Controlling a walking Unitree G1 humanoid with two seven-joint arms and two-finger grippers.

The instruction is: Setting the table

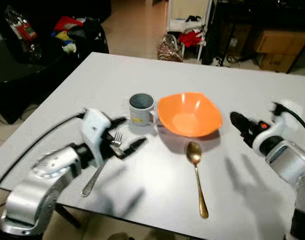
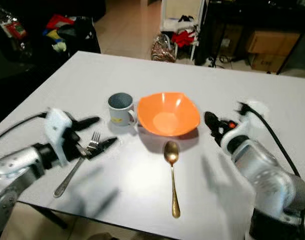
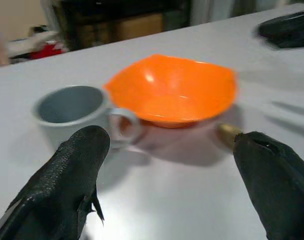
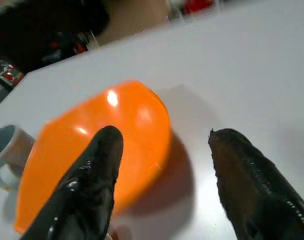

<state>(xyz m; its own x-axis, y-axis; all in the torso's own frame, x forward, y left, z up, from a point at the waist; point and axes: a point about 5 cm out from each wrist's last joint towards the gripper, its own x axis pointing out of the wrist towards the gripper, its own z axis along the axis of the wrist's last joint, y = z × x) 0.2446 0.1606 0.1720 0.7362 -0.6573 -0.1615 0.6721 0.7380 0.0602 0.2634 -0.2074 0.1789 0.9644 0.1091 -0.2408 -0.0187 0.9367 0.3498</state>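
Table [image 1: 252, 70]: white top, holds all items below.
Bowl [image 1: 189, 114]: orange, upright, centre of table; nothing visible inside.
Mug [image 1: 141, 109]: grey, upright, just beside bowl on robot's left; handle turned twd bowl, yellow mark on side.
Spoon [image 1: 196, 175]: gold, flat on table, head just in front of bowl, handle pointing twd robot.
Fork [image 1: 103, 164]: silver, flat on table left of spoon; tines near mug, partly under L fingers.
Left gripper [image 1: 123, 135]: over fork's tine end, fingers spread wide; nothing pinched. Wrist view looks past both fingers at mug and bowl.
Right gripper [image 2: 212, 126]: low over table, just right of bowl; fingers apart, holding nothing.
Background: floor w/ clutter, boxes, dark furniture.
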